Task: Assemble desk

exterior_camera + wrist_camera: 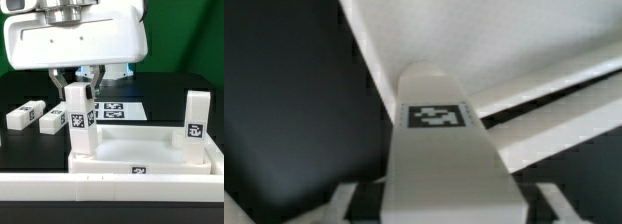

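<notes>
The desk panel (150,150) lies flat near the table's front, and it shows in the wrist view (491,50). One white tagged leg (80,120) stands upright on its corner at the exterior view's left. A second leg (197,118) stands on the corner at the exterior view's right. My gripper (79,88) reaches down over the first leg, with a finger on each side of its top. In the wrist view the leg (441,140) fills the space between the fingers, and the gripper (450,205) is shut on it.
Two loose tagged legs (25,113) (55,120) lie on the black table at the exterior view's left. The marker board (118,108) lies behind the panel. The long white rail (110,187) runs along the table's front edge.
</notes>
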Available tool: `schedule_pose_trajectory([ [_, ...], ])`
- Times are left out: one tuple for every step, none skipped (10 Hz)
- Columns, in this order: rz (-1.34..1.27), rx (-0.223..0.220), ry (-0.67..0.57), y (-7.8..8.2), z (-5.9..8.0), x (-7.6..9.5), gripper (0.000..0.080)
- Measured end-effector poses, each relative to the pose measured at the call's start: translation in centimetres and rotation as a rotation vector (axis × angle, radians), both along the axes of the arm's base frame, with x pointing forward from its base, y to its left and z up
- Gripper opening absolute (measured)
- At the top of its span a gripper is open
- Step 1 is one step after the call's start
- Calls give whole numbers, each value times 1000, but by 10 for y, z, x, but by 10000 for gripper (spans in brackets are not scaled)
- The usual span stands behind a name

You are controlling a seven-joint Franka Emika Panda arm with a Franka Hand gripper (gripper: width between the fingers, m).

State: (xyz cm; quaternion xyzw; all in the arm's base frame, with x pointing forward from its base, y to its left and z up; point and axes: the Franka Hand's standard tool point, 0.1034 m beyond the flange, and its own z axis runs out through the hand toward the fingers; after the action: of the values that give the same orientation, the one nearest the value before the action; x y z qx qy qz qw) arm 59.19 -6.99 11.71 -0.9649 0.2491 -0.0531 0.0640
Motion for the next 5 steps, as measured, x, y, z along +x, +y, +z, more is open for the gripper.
schedule_pose_trajectory([
  [-83,11,7,0,0,0,288],
  [-213,31,18,0,0,1,290],
  [-303,43,27,1,-1,1,290],
  [-349,49,31,1,-1,1,290],
  [-438,67,39,2,-1,2,290],
])
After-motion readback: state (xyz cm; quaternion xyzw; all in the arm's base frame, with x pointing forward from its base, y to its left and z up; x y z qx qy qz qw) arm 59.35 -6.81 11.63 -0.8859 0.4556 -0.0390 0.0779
